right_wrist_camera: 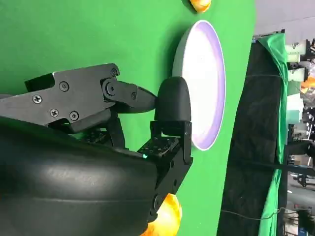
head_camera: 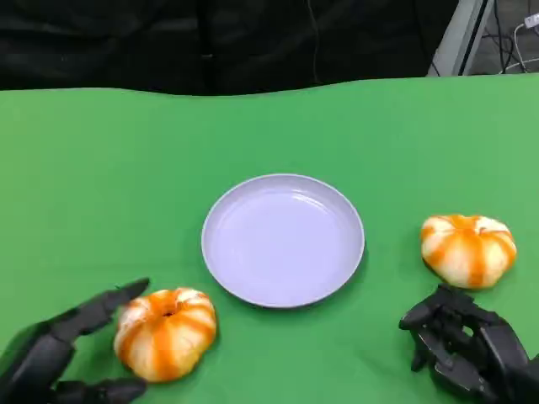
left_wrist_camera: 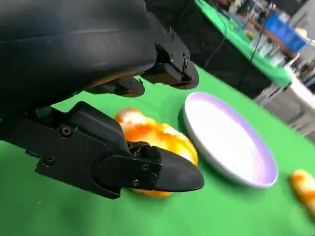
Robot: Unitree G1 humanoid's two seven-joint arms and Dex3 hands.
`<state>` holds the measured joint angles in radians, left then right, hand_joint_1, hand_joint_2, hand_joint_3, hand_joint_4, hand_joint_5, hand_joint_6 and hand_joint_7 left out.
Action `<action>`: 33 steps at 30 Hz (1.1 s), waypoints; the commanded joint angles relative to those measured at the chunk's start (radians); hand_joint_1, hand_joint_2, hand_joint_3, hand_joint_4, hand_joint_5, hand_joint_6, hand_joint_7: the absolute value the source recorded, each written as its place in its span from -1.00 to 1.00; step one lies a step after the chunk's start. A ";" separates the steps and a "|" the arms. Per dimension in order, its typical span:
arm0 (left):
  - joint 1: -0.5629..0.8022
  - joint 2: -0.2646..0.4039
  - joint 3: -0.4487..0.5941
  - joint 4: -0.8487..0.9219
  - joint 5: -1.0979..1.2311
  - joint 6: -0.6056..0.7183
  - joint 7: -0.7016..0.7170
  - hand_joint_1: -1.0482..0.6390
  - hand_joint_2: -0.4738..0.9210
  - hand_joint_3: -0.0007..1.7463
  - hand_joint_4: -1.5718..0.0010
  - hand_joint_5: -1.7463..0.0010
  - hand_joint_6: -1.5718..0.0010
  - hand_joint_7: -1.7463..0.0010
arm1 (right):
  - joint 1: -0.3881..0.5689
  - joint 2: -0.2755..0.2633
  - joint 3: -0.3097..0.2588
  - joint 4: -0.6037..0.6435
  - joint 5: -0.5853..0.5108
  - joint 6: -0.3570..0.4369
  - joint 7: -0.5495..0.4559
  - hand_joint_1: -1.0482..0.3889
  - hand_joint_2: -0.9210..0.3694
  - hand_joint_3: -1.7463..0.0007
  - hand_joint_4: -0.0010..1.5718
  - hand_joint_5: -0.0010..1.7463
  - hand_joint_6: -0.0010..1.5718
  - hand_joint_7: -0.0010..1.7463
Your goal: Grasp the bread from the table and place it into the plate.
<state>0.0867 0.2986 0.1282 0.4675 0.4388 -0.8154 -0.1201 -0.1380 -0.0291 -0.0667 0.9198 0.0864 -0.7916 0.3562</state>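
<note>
— What is lying under everything here?

— A green cloth (head_camera: 101, 185) is covering the desk, smooth and evenly lit, with soft shadows falling on it.

— And behind the desk?

— A black drape (head_camera: 210, 42) is hanging along the far edge, taking up most of the head view's top. At the upper right a grey post (head_camera: 459, 38) is leaning, with cables (head_camera: 509, 42) trailing beside it over a pale floor.

— Is anything else showing in the room?

— In the left wrist view a second green desk (left_wrist_camera: 246, 49) is standing further back, blurred, with a blue box (left_wrist_camera: 283, 37) sitting on it. More green cloth (right_wrist_camera: 273, 128) is hanging in the right wrist view.
</note>
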 commanded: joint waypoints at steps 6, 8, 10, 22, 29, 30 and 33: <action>0.008 0.069 -0.118 -0.183 0.081 0.253 -0.016 -0.96 1.00 -0.47 0.69 1.00 0.60 1.00 | 0.013 -0.015 -0.003 -0.002 -0.002 0.006 -0.004 0.08 -1.00 0.45 -0.20 1.00 -0.17 0.47; -0.009 0.076 -0.156 -0.202 0.109 0.306 -0.022 -0.96 1.00 -0.46 0.68 1.00 0.60 1.00 | 0.011 -0.013 -0.002 -0.003 -0.002 0.006 -0.005 0.08 -1.00 0.45 -0.20 1.00 -0.17 0.47; -0.023 0.080 -0.192 -0.223 0.142 0.358 -0.021 -0.97 1.00 -0.44 0.67 0.99 0.61 1.00 | 0.011 -0.014 0.000 -0.005 -0.008 0.007 -0.011 0.09 -1.00 0.45 -0.20 1.00 -0.17 0.47; -0.093 0.095 -0.346 -0.271 0.208 0.574 -0.058 -0.97 1.00 -0.34 0.61 0.97 0.62 0.99 | 0.011 -0.013 0.001 -0.005 -0.008 0.007 -0.014 0.09 -1.00 0.44 -0.20 1.00 -0.17 0.47; -0.103 0.102 -0.379 -0.274 0.190 0.618 -0.053 -0.63 1.00 -0.54 0.52 0.96 0.55 0.98 | 0.013 -0.010 0.001 -0.011 -0.005 0.016 -0.018 0.08 -1.00 0.46 -0.20 1.00 -0.17 0.47; -0.103 0.104 -0.380 -0.268 0.183 0.609 -0.045 -0.56 1.00 -0.59 0.50 0.96 0.54 0.98 | 0.013 -0.010 0.001 -0.011 -0.005 0.014 -0.017 0.07 -1.00 0.46 -0.20 1.00 -0.17 0.47; -0.102 0.110 -0.383 -0.257 0.162 0.591 -0.037 -0.15 1.00 -0.83 0.45 0.97 0.52 0.99 | 0.013 -0.010 0.000 -0.008 -0.004 0.008 -0.015 0.08 -1.00 0.46 -0.20 1.00 -0.17 0.47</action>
<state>-0.0219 0.3948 -0.2411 0.1963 0.6196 -0.2078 -0.1525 -0.1374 -0.0290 -0.0648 0.9169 0.0833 -0.7883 0.3432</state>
